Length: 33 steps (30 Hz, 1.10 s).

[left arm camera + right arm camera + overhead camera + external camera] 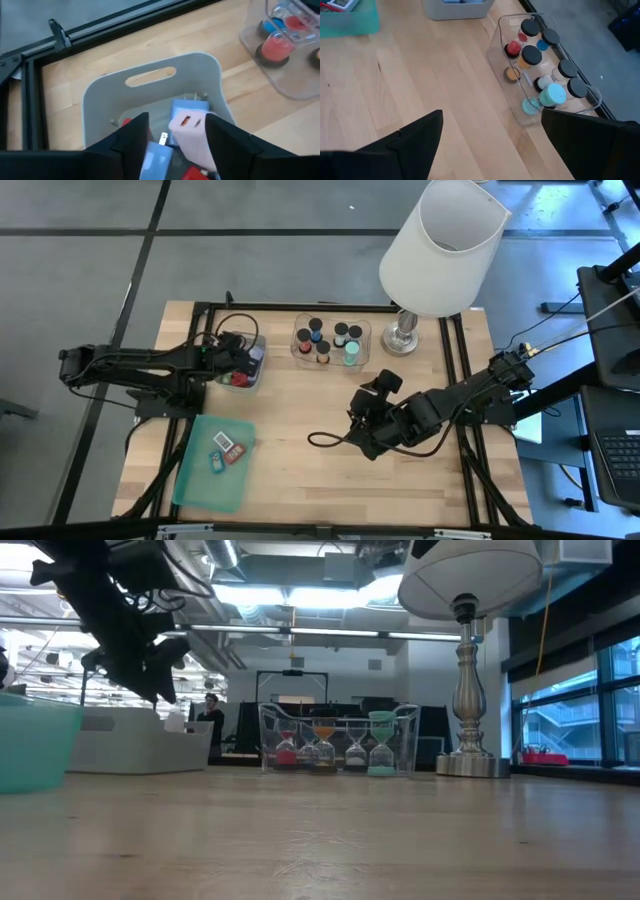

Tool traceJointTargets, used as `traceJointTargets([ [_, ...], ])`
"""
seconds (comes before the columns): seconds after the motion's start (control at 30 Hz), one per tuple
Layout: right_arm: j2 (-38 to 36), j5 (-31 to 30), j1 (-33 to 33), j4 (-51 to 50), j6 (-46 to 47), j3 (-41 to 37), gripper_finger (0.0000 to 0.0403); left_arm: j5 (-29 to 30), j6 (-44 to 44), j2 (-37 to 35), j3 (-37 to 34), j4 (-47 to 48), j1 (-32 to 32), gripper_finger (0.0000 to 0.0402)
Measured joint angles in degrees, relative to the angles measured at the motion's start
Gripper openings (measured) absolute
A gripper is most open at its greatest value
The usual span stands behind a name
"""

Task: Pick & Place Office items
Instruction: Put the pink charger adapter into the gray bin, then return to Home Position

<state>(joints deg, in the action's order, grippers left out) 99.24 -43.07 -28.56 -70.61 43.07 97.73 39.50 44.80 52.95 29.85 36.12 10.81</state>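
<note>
My left gripper (240,358) hangs open over a grey bin (245,370) near the table's far left. In the left wrist view its fingers stand apart above the bin's (150,95) contents: a pink block (187,134), blue pieces (190,107) and red bits (192,174). In the low view it (150,675) sits above the bin's rim. My right gripper (362,425) is open over bare wood at mid-table (490,125). Dark-capped cylinders with coloured sand (330,340) stand in a clear tray (520,112). Small red and blue pieces (226,448) lie in an open green bin (205,480).
A white-shaded lamp (440,245) stands on its metal base (402,335) at the table's far right, beside the clear tray. A black cable (325,442) loops on the wood by my right gripper. A black frame (455,380) runs along the table's edges. A person (210,715) stands far behind.
</note>
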Motion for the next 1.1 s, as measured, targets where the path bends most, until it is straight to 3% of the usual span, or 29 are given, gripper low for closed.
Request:
traceJointTargets([
  [0.2,0.0,0.72,-0.02,-0.06,-0.01,0.0,0.0341,-1.01,-4.17,0.0,2.43,0.04,0.0,0.0214],
  [0.5,0.0,5.34,-3.13,-0.76,1.83,0.0,0.0341,-7.55,-14.21,-3.37,14.14,0.51,-1.44,0.0193],
  [0.7,0.02,-5.17,-7.46,-0.75,11.98,0.0,0.034,-13.64,-25.69,-6.88,16.94,0.52,-2.96,0.019],
  [0.9,0.02,-15.19,-11.57,-0.65,10.29,0.0,0.0331,-20.83,-31.89,-8.77,16.94,0.57,-3.32,0.019],
  [1.1,0.02,-5.06,-13.46,0.02,2.32,0.02,0.033,-25.36,-31.29,-8.85,16.94,1.48,-3.32,0.0191],
])
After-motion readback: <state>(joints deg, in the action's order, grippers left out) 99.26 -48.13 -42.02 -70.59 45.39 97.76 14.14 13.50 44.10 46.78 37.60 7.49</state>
